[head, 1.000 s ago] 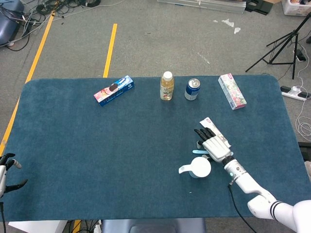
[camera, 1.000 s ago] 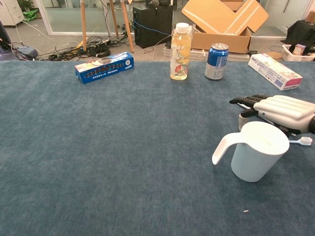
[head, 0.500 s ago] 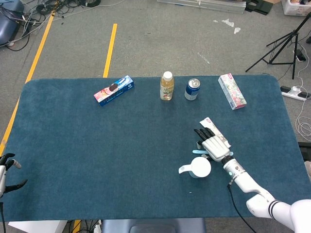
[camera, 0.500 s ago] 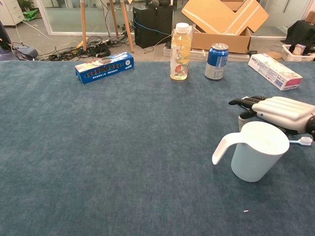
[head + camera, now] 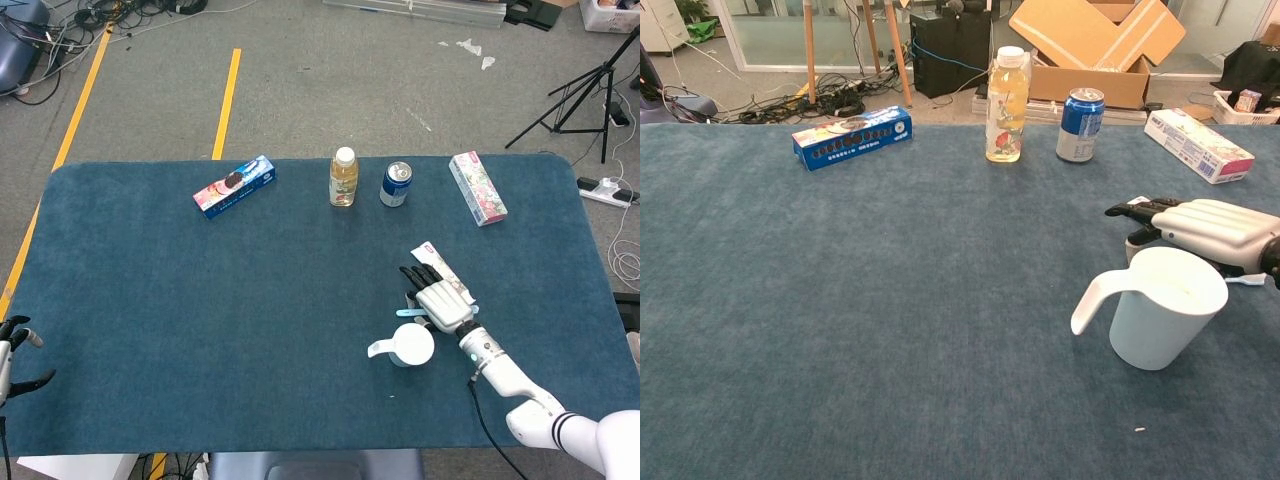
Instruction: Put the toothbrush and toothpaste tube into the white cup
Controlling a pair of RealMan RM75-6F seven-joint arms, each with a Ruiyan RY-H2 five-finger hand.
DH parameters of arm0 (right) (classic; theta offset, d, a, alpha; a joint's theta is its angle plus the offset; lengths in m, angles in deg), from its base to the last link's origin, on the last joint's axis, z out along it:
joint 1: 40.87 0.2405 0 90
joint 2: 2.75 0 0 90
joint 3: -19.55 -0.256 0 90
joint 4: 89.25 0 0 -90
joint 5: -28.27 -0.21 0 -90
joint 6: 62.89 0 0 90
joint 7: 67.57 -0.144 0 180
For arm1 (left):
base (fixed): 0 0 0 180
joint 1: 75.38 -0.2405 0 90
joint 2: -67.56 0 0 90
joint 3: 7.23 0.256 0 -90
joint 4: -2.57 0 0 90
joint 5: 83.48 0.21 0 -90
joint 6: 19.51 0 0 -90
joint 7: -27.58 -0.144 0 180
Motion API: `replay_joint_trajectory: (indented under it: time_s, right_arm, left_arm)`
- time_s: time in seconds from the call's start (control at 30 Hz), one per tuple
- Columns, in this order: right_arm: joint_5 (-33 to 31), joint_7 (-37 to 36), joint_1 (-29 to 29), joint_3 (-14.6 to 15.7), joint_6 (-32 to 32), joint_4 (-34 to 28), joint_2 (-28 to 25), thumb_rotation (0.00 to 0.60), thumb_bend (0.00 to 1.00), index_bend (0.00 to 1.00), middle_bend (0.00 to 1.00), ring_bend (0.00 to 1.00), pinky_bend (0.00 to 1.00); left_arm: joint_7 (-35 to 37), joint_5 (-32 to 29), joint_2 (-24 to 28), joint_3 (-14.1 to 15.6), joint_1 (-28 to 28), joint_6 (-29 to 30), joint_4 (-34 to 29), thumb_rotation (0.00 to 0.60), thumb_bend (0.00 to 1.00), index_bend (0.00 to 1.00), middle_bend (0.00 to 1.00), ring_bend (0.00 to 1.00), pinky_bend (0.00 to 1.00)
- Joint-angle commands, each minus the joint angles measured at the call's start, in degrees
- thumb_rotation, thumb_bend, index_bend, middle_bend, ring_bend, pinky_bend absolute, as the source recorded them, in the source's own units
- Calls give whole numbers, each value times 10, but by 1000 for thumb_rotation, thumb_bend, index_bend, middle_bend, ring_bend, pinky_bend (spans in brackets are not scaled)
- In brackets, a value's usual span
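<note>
The white cup [image 5: 412, 346] stands upright near the table's front right, its handle pointing left; the chest view shows it [image 5: 1160, 310] too. Just behind it my right hand [image 5: 440, 297] lies palm down, fingers stretched out, over the toothpaste tube [image 5: 430, 253], whose white far end pokes out past the fingertips. The light-blue toothbrush [image 5: 407, 312] sticks out leftward from under the hand, between hand and cup. In the chest view my right hand [image 5: 1210, 225] hovers low, thumb tucked beneath; no grip shows. My left hand [image 5: 12, 358] hangs off the table's front left corner, fingers apart, empty.
Along the far edge stand a blue cookie box [image 5: 235, 185], a juice bottle [image 5: 343, 178], a blue can [image 5: 397, 185] and a pink-and-white box [image 5: 477, 187]. The blue table cloth [image 5: 200, 300] stretches left of the cup.
My right hand has barely shifted. In the chest view the toothbrush head at the right edge is now more hidden behind the wrist.
</note>
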Motion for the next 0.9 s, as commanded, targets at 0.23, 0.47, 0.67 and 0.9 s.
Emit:
replay_joint_trajectory:
  time_s: [0.23, 0.47, 0.67, 0.9]
  right_arm:
    - [2, -12, -5, 2, -12, -3, -5, 600, 293, 533, 14, 0, 61]
    - [6, -19, -13, 0, -34, -23, -21, 600, 293, 533, 14, 0, 61]
    - [9, -17, -24, 5, -53, -49, -40, 600, 293, 533, 14, 0, 61]
    - [19, -29, -42, 9, -90, -91, -75, 600, 294, 533, 14, 0, 61]
  left_arm:
    - [-1, -1, 0, 0, 0, 0, 0, 600, 0, 468, 250, 246, 305]
    - [-3, -1, -1, 0, 0, -1, 0, 600, 0, 468, 250, 246, 306]
    - [-5, -3, -2, 0, 1, -2, 1, 600, 0, 468, 250, 246, 305]
    - [-11, -6, -3, 0, 1, -4, 1, 600, 0, 468, 250, 246, 306]
